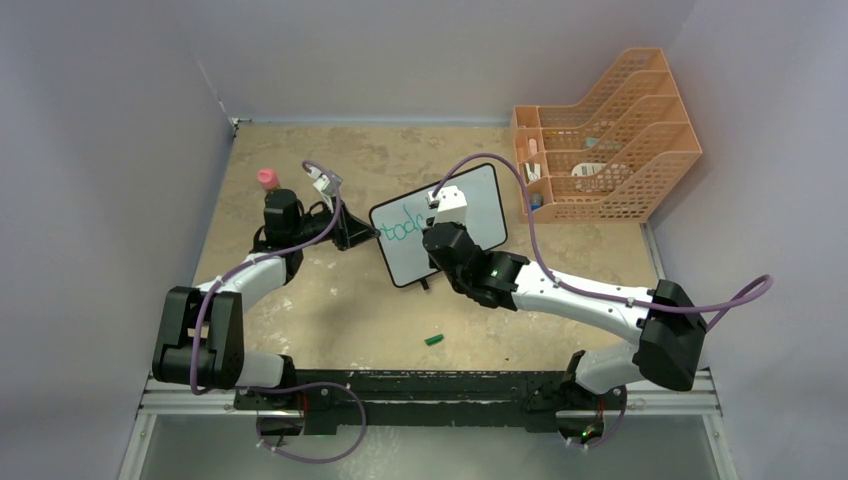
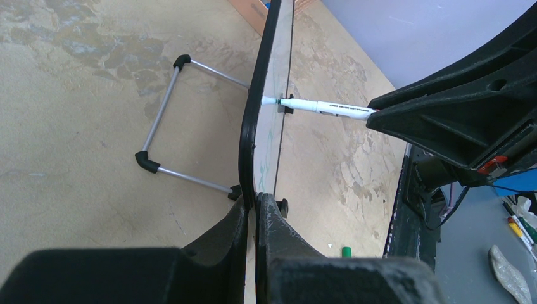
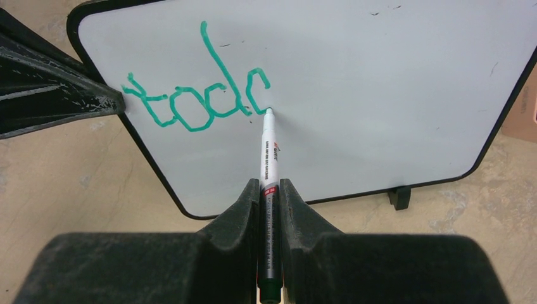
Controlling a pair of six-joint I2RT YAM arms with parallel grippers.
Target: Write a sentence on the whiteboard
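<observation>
At the middle of the table (image 1: 300, 300), near an orange rack (image 1: 610, 130) in the far right corner, the whiteboard (image 1: 400, 258) stands clamped by the left pincer (image 2: 256, 209). The right pincer (image 3: 269, 187) grips a pen (image 3: 267, 145) whose tip touches the board. A green cap (image 1: 434, 340) lies toward the near edge.

Work surface: tabletop (image 1: 330, 320), mottled tan with a stone-like pattern, matte finish. It is enclosed on three sides by plain pale lavender-grey panels: back wall (image 1: 420, 50), left wall (image 1: 90, 180), right wall (image 1: 770, 150). An orange mesh file rack (image 1: 620, 140) is placed in the far right corner. A black rail (image 1: 430, 385) is mounted along the near edge. Lighting is even and diffuse; shadows are soft.
</observation>
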